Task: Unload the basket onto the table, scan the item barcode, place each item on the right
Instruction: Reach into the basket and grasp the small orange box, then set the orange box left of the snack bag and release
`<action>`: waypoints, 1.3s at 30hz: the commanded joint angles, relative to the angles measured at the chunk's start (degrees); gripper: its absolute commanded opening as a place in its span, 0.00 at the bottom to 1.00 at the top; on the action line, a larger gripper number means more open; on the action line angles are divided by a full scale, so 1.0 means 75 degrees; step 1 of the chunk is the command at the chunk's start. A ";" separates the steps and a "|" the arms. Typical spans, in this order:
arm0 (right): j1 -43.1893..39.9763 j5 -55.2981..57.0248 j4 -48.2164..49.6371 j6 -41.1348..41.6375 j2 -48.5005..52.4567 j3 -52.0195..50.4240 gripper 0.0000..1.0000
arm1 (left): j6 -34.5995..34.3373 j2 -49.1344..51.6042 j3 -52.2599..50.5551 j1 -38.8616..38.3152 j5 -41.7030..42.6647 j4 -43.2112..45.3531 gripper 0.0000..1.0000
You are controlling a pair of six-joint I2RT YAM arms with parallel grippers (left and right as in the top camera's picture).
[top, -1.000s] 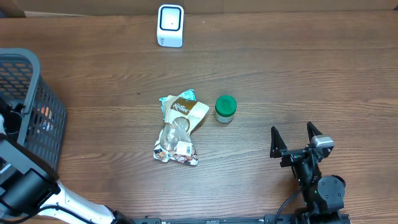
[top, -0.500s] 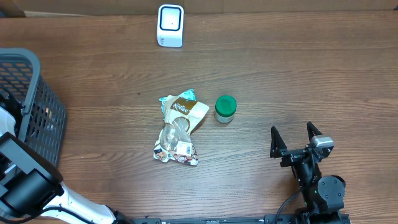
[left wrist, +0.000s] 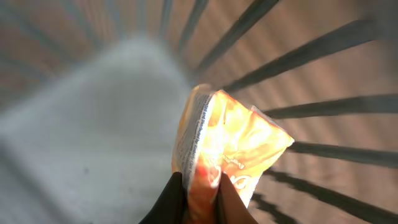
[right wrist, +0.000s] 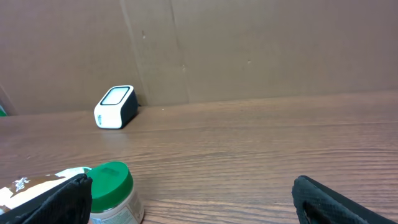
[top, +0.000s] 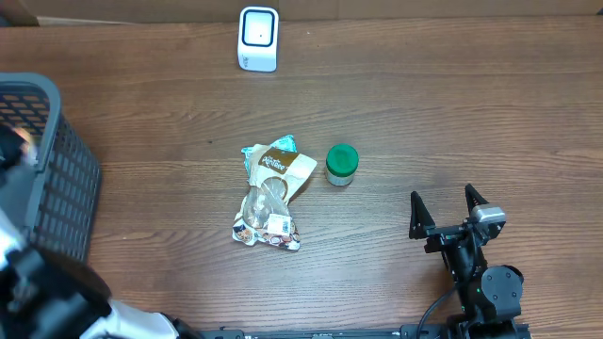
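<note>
Across the wooden surface (top: 452, 113), far and right of the basket (top: 57, 179), the scanner (top: 258, 38) is set; an orange packet (left wrist: 230, 146) is clamped by the left tool (left wrist: 200, 199), the right tool (top: 442, 198) spread empty.

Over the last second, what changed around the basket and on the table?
The left fingers closed on an orange packet inside the basket, and the left arm shifted, now blurred in the overhead view. The snack bag, green-lidded jar, scanner and the wide-open right fingers stayed put.
</note>
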 commanded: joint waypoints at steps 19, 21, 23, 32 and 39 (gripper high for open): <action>0.0029 0.0070 0.0044 0.0009 -0.0055 -0.0079 1.00 | -0.0087 -0.2422 -0.3500 -0.5528 0.0455 -0.0140 0.04; 0.0029 0.0070 0.0044 0.0009 -0.0055 -0.0079 1.00 | -0.0353 -0.2328 -0.4229 -0.5843 0.0140 0.0402 0.04; 0.0029 0.0070 0.0044 0.0009 -0.0055 -0.0079 1.00 | -0.0632 -0.2212 -0.4881 -0.6105 -0.0149 0.0979 0.04; 0.0029 0.0070 0.0044 0.0009 -0.0055 -0.0079 1.00 | -0.0880 -0.1763 -0.5689 -0.6327 -0.0248 0.2384 0.45; 0.0029 0.0070 0.0044 0.0009 -0.0055 -0.0079 1.00 | -0.0819 -0.2133 -0.3789 -0.5814 -0.0364 0.1148 0.43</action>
